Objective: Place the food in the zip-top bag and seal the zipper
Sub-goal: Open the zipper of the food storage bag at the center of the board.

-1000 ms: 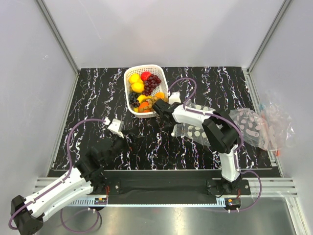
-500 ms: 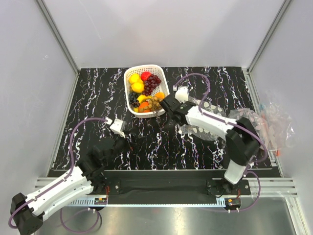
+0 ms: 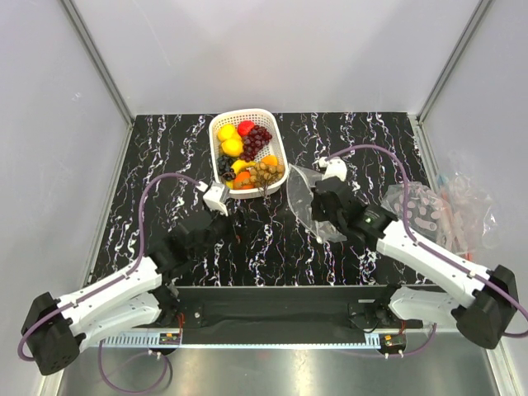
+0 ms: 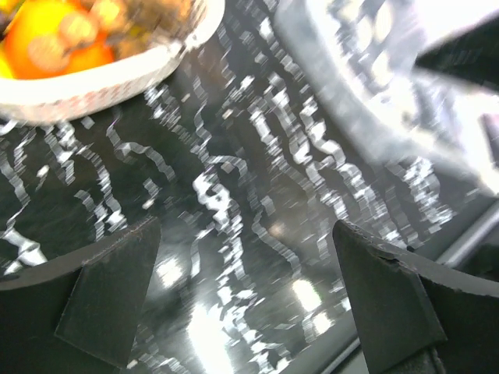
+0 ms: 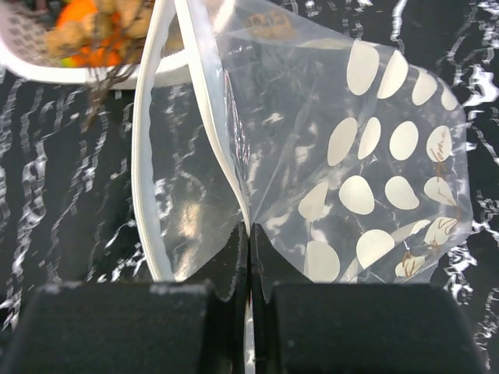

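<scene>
Your right gripper (image 5: 249,238) is pinched tight on the clear zip-top bag (image 3: 300,188), fingers closed on the film just behind the white zipper strip; over the last second that arm has swung its elbow out to the right and drawn back from the white basket (image 3: 247,115), and the bag has come along with it; the bag now sits just right of the basket, its mouth open in a loop that faces the fruit. Your left gripper (image 4: 245,300) has moved forward over the black marbled table (image 3: 165,165) toward the gap between basket and bag; its fingers are spread wide with nothing between them. The food is all in the basket and none is in the bag; lemons (image 3: 230,140), a strawberry and purple grapes lie at the far end, tan grapes (image 3: 264,172) and an orange at the near end. By the look of it, the bag is now presented for loading, but loading has not begun; your left arm seems the one to fetch, and the orange lies nearer it than the tan grapes; sealing comes last. Keep the right pinch firm; a slack mouth could fold shut.
</scene>
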Controlling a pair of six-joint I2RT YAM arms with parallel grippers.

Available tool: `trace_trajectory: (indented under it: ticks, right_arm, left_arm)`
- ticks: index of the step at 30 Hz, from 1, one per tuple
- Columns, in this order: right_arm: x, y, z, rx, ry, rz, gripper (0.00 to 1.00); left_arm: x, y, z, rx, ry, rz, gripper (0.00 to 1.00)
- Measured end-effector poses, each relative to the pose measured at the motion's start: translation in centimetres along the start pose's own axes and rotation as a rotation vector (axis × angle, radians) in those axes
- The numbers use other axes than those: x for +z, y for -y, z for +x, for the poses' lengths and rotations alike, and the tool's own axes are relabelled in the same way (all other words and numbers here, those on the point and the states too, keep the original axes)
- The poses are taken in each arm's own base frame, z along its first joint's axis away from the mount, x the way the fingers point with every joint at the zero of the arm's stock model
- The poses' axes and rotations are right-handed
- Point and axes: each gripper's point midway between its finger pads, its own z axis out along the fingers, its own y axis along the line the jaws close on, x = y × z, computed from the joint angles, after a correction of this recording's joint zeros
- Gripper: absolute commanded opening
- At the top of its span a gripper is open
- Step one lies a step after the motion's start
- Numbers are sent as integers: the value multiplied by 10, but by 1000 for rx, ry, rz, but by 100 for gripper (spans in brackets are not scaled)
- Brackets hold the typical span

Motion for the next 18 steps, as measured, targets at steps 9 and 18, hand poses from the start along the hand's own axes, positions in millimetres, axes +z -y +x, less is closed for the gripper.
trace_trajectory:
  ticks: [9, 18]
  right_arm:
    - [-8, -8, 7, -17, -14, -77, 0]
    - [-9, -16, 9, -33, -20, -117, 0]
  left_arm:
    - [20, 35, -21, -115, 19, 78, 99]
    - [51, 62, -16, -146, -43, 87, 88]
